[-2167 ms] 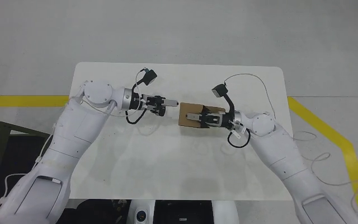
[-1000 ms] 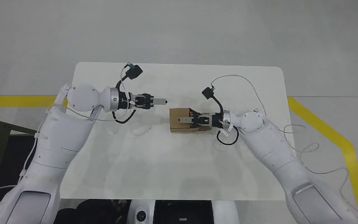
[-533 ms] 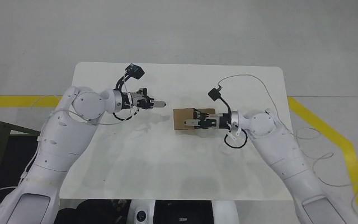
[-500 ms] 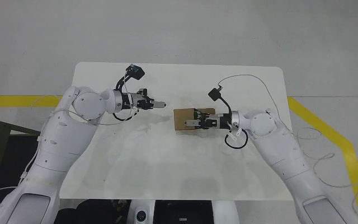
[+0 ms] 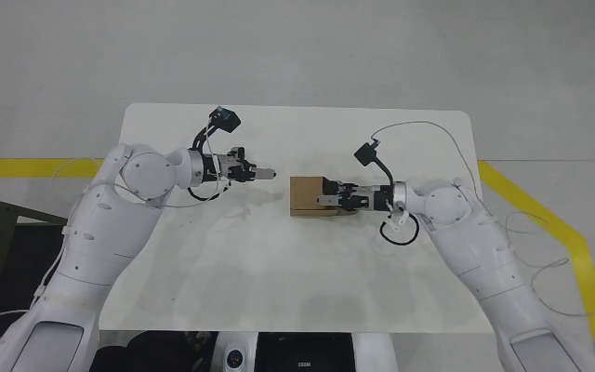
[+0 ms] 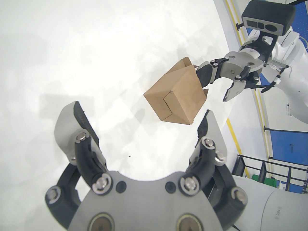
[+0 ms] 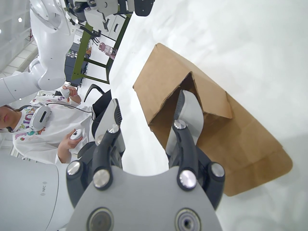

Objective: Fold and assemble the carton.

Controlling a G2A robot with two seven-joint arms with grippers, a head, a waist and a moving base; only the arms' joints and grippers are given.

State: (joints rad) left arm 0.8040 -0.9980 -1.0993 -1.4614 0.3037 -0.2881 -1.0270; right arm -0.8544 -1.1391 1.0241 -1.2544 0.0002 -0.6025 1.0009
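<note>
The left gripper (image 5: 268,173) is hanging open near the carton (image 5: 310,196), which is sitting in the middle of the table (image 5: 279,279). The right gripper (image 5: 327,198) is also gaping, one finger poking inside the open end. Unclamped, the carton is likely risking sliding or crumpling.

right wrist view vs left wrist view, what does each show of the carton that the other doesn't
Right wrist view: the carton's open end, one finger of the open right gripper inside it, the other outside. Left wrist view: the carton's closed end, flaps folded shut along a seam, beyond the open left gripper. Both: the brown carton over the white table, with the opposite arm's gripper past it.
</note>
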